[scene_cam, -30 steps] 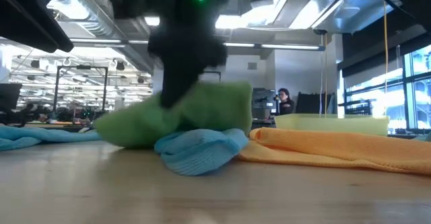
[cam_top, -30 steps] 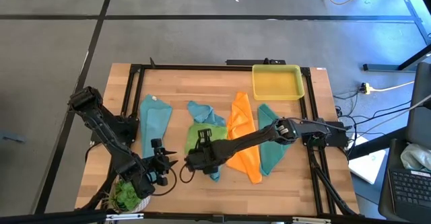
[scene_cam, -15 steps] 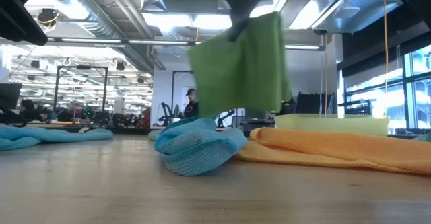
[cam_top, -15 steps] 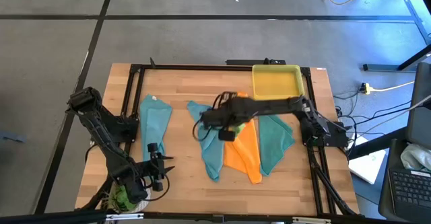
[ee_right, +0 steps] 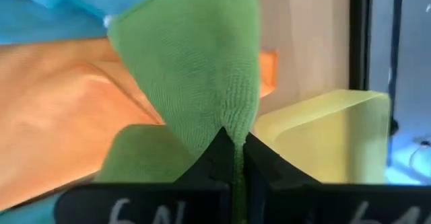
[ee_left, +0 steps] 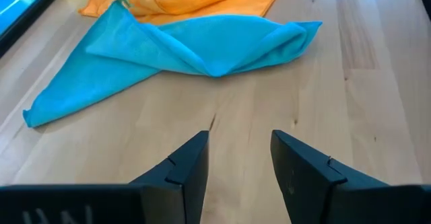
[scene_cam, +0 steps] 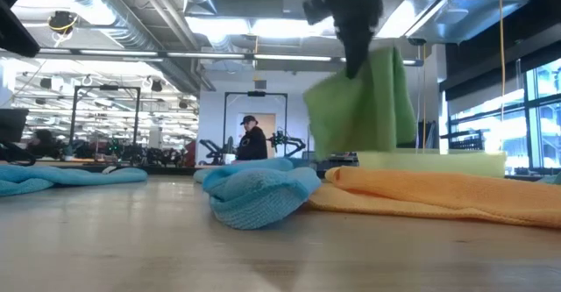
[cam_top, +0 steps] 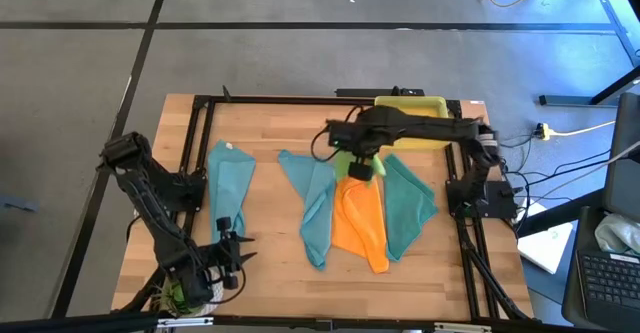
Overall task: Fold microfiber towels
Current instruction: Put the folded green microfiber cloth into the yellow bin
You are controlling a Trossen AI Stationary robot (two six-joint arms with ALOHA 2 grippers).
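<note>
Above the orange towel (cam_top: 358, 223), the right gripper (cam_top: 357, 163), clamped on the green towel (scene_cam: 361, 108), has lifted it clear for the yellow tray; left gripper (ee_left: 239, 160) parted, empty.

You can read only partial white handwritten marks on the right gripper (ee_right: 234, 158) body, something like "6N" and "6"; nothing else is legible.

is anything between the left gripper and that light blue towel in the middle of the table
Nothing visible. In the left wrist view the open left gripper looks straight across bare wooden table to the light blue towel. The lime green towel hangs clear above, pinched in the right gripper.
</note>
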